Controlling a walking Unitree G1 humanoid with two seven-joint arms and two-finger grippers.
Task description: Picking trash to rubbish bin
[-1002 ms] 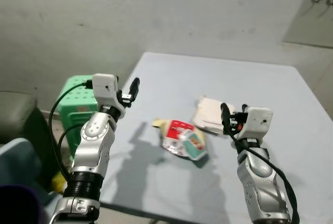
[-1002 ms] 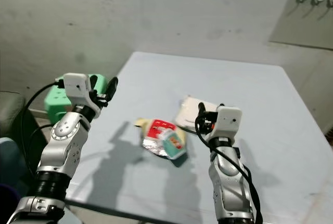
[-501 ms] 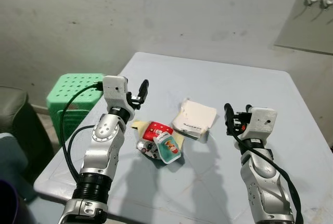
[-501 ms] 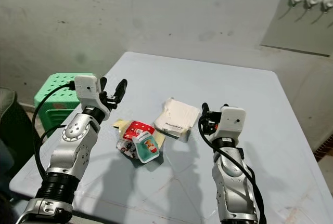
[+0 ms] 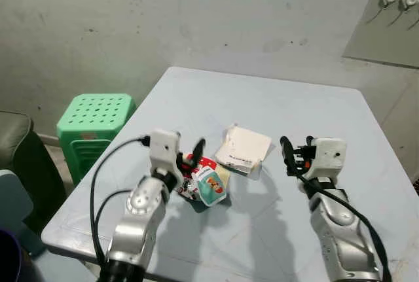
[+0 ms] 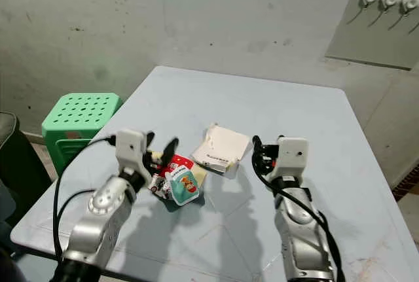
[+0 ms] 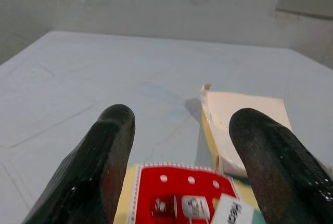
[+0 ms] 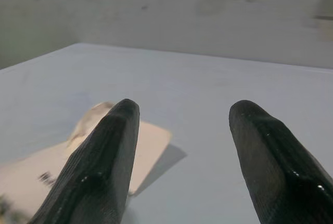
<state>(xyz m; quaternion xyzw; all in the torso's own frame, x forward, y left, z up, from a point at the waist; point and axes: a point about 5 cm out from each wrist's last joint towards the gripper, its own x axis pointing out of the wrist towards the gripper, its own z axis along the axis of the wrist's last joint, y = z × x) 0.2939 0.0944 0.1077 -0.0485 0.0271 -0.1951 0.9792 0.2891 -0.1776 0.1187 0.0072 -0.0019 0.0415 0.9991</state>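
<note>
At table centre-left, left gripper [image 5: 188, 156] hangs just over the trash, fingers spread, nothing pinched. Wrist view confirms: both black fingers [image 7: 104, 156] stand apart w/ the red snack wrapper [image 7: 174, 193] between and below them. Contact w/ wrapper: cannot tell.

Right gripper [image 5: 296, 154] held above the table on the robot's right, fingers also spread, empty; the white folded paper [image 8: 57, 161] lies ahead of it, near but apart.

Trash items, all on the pale blue table [image 5: 294, 105]:
- red snack wrapper, w/ a teal-edged pouch [image 5: 209, 186] on top of it, a yellowish wrapper edge showing beneath.
- white folded paper, just beside the pile, towards table centre.

Green plastic stool [image 5: 95, 122] stands on the floor beside the table, robot's left. Dark purple rubbish bin at the lower left, beside the table.

Assessment: step in hand is approach/pre-grasp by left arm; nothing picked yet, task at early stage. Next move likely calls for lowering left gripper so fingers straddle the wrapper, then closing. Thin, flat foil may slip; pouch on top may fall off.
</note>
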